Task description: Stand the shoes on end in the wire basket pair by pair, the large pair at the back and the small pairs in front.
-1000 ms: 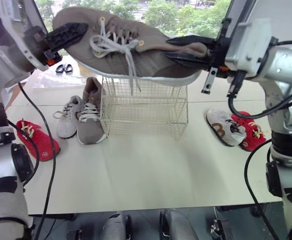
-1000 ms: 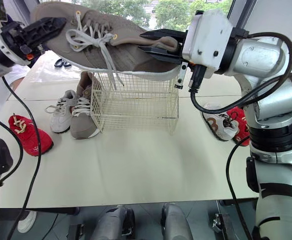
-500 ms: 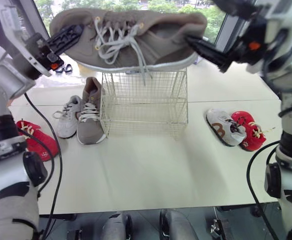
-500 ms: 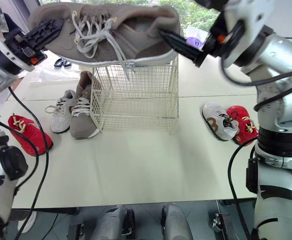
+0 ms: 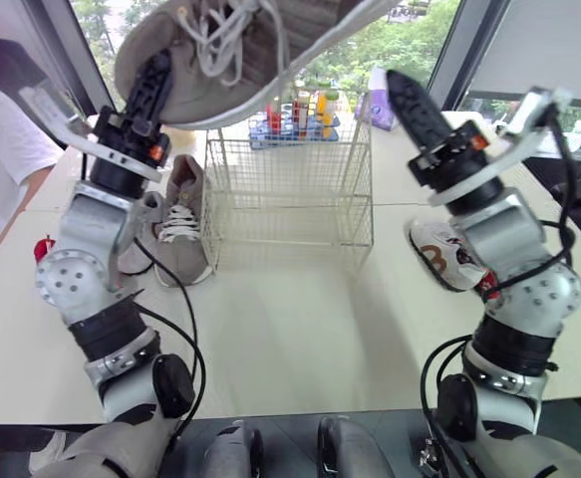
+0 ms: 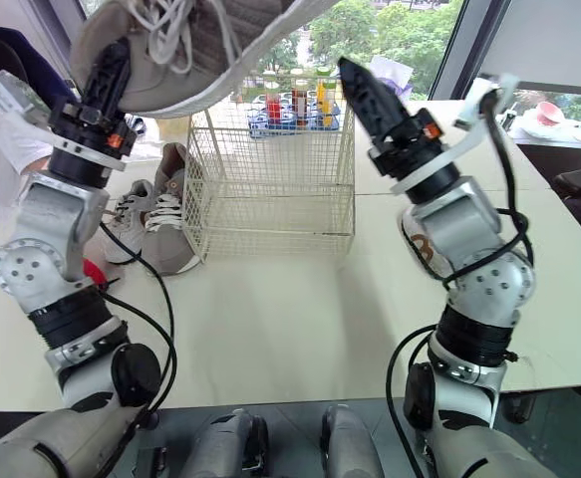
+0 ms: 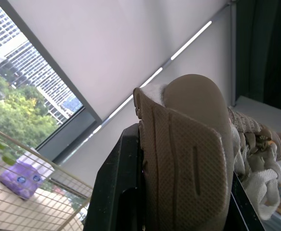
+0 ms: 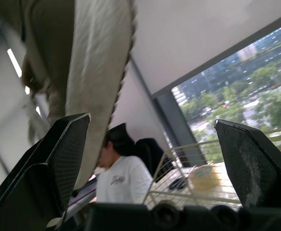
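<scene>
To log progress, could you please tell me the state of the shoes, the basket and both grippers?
left gripper: shut on large tan shoe
large tan shoe: held up off the table
right gripper: open, holding nothing
wire basket: upright, empty
second tan shoe: flat on table beside basket
small grey shoe: flat on table
small white shoe: flat on table

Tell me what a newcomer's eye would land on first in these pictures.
The large taupe shoe stands out most. The left gripper holds it high above the table, with its white laces hanging loose. Below it, the white wire basket sits mid-table with no shoe inside. The right gripper is raised beside the basket, open and holding nothing.
</scene>
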